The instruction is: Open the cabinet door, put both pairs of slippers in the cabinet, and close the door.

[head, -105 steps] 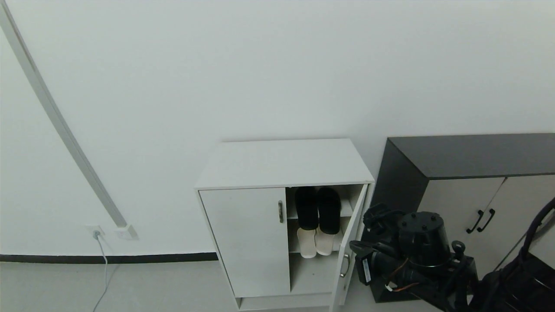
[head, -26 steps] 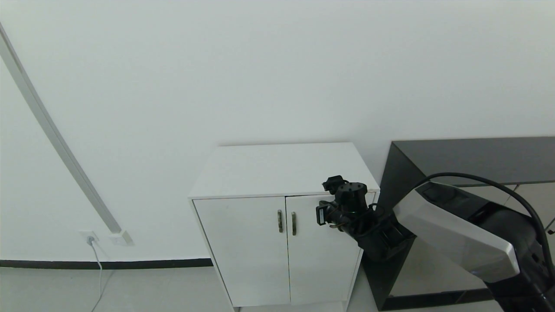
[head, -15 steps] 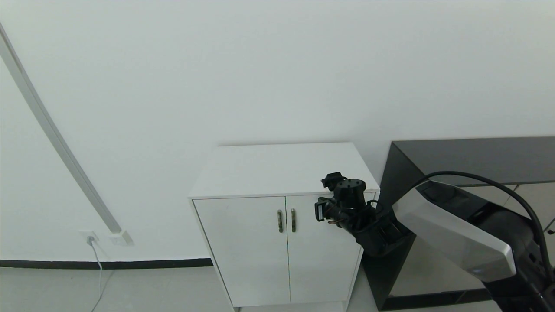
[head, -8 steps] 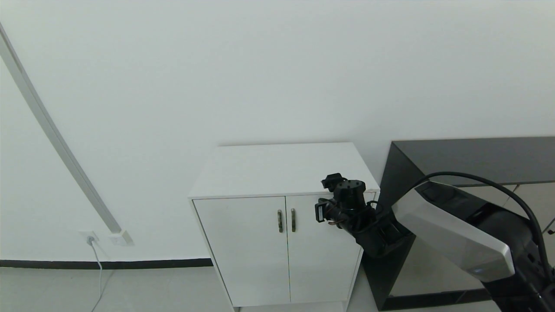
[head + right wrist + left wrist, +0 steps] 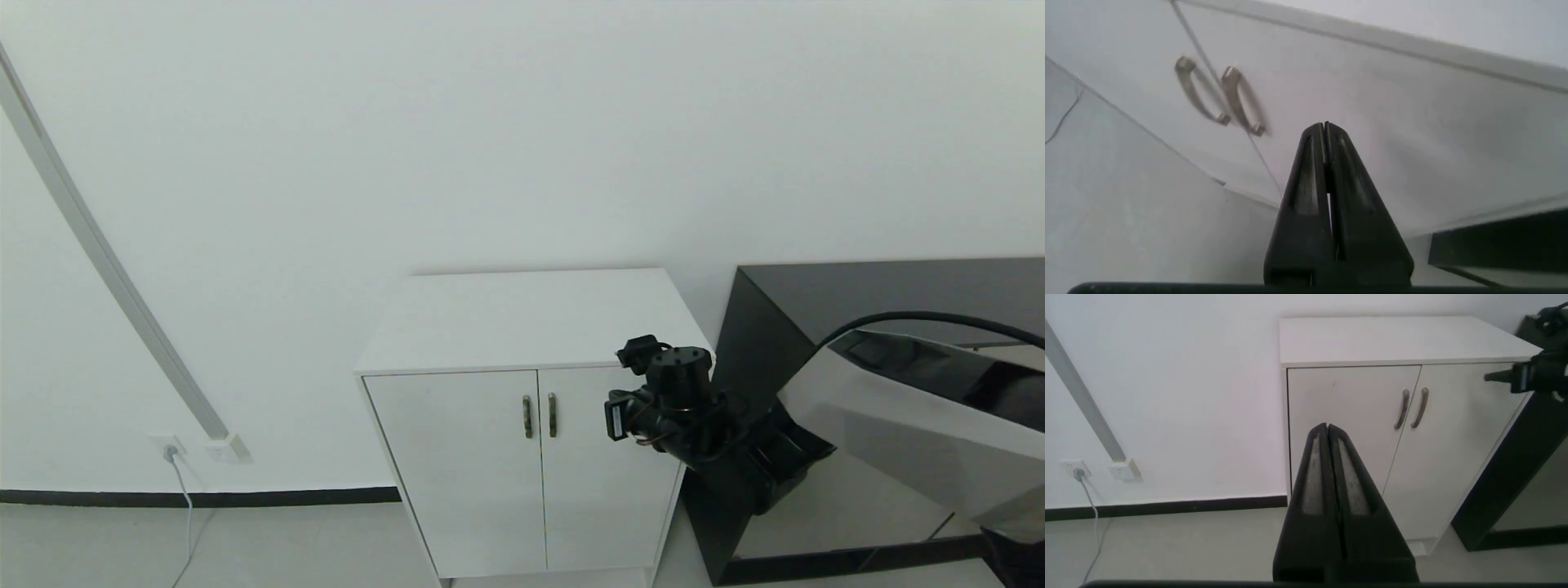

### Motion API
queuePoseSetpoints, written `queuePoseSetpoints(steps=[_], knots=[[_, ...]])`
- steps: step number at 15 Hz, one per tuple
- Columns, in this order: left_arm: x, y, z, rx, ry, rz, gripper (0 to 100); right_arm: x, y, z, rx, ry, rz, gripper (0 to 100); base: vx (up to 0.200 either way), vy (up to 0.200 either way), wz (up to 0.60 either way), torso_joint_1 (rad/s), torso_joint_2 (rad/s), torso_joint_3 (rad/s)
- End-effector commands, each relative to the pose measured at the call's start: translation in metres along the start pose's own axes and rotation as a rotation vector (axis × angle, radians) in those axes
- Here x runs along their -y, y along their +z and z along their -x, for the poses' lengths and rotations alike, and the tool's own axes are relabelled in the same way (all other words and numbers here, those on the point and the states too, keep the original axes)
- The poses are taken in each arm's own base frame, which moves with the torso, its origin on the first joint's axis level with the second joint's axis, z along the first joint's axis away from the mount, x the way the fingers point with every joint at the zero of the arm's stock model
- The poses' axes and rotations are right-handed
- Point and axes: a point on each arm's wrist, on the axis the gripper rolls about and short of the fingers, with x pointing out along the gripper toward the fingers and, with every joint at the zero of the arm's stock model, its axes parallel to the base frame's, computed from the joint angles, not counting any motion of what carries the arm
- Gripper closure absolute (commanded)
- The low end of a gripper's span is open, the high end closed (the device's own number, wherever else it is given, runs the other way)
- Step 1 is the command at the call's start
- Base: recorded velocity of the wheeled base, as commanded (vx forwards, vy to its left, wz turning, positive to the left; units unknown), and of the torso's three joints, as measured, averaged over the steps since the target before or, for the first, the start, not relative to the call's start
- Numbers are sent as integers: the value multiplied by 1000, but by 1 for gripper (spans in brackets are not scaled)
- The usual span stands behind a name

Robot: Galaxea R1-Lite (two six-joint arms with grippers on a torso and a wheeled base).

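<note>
The white cabinet [image 5: 522,322] stands against the wall with both doors shut and its two metal handles [image 5: 539,416] side by side at the middle. No slippers can be seen outside it. My right arm [image 5: 682,404] hangs in front of the upper outer corner of the right door [image 5: 600,482]. In the right wrist view my right gripper [image 5: 1325,128] is shut and empty, pointing at the right door [image 5: 1388,147], a little apart from the handles [image 5: 1221,98]. My left gripper [image 5: 1327,427] is shut and empty, held back from the cabinet [image 5: 1396,335] and facing its left door.
A dark-topped sideboard [image 5: 882,290] stands close against the cabinet's right side. On the left, a wall socket with a cable [image 5: 173,452] sits low on the wall under a slanted duct [image 5: 106,253]. Open floor lies in front.
The right door, open with slippers inside 7 s ago, is now shut. Over the last half second my right arm has drawn back a little to the right and down from the door.
</note>
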Motion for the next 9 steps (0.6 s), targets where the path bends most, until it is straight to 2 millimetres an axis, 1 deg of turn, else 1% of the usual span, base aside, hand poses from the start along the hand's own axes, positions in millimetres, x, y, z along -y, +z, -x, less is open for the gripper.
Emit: queuePoseSetpoints(steps=[1, 2, 4, 5, 7, 9], knots=[[0, 0, 0, -1, 1, 0, 100, 5, 25, 48, 43, 0, -7, 100, 0, 0, 0, 0, 0, 0], [0, 0, 0, -1, 1, 0, 100, 9, 29, 56, 53, -8, -11, 100, 0, 0, 0, 0, 0, 0], [0, 0, 0, -1, -1, 0, 100, 36, 33, 89, 76, -71, -34, 100, 0, 0, 0, 0, 0, 0], [0, 0, 0, -1, -1, 0, 100, 48, 32, 101, 86, -127, -43, 100, 0, 0, 0, 0, 0, 0], [0, 0, 0, -1, 1, 2, 100, 79, 39, 133, 126, -272, -71, 100, 0, 0, 0, 0, 0, 0], [0, 0, 0, -1, 1, 0, 100, 103, 41, 165, 145, -373, -93, 100, 0, 0, 0, 0, 0, 0]])
